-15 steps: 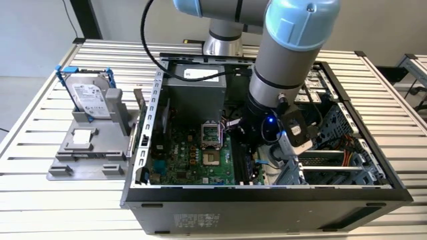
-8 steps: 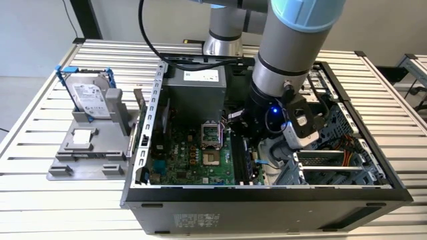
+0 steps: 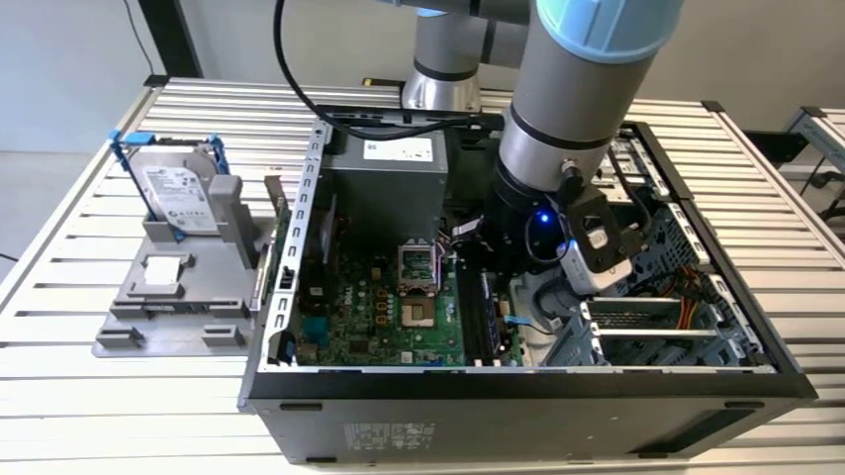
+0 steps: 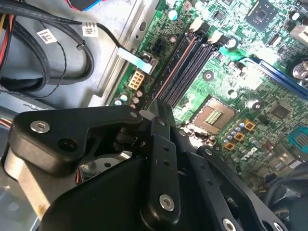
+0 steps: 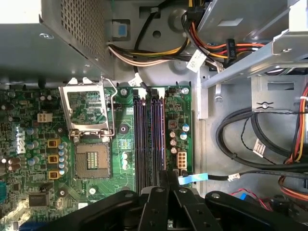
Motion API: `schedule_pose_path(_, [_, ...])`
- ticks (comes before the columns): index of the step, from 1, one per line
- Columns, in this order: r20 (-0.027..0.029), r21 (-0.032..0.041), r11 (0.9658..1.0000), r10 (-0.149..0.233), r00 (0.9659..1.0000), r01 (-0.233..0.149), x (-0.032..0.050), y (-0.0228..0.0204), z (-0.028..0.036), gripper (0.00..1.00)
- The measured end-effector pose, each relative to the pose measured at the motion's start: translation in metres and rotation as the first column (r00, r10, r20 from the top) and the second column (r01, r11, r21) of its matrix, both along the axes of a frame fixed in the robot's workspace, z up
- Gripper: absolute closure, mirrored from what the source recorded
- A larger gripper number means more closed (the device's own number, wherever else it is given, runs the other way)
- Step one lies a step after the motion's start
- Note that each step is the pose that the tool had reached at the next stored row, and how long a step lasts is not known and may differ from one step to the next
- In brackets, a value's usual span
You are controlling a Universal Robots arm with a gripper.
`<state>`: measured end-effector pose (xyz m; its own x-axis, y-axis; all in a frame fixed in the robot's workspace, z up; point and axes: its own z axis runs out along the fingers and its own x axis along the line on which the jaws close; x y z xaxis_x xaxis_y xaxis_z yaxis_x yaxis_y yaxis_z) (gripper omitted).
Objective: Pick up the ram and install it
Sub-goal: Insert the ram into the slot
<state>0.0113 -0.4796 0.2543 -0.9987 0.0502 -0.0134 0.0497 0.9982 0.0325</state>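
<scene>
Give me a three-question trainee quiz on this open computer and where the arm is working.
1. True or false: the hard drive with the blue frame lies inside the computer case.
2. The gripper hangs over: A) the memory slots; B) the power supply; C) the drive cage.
3. Is the processor socket covered by a cooler, or bare?
Key: 1 false, it stands in the grey holder on the table, at the exterior view's left of the case. 2 A. 3 bare.
</scene>
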Motion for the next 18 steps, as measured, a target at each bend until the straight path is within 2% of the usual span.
schedule_pose_path(18, [0.0,0.0,1.0,0.009,1.0,-0.009,0.0,0.0,0.0,1.0])
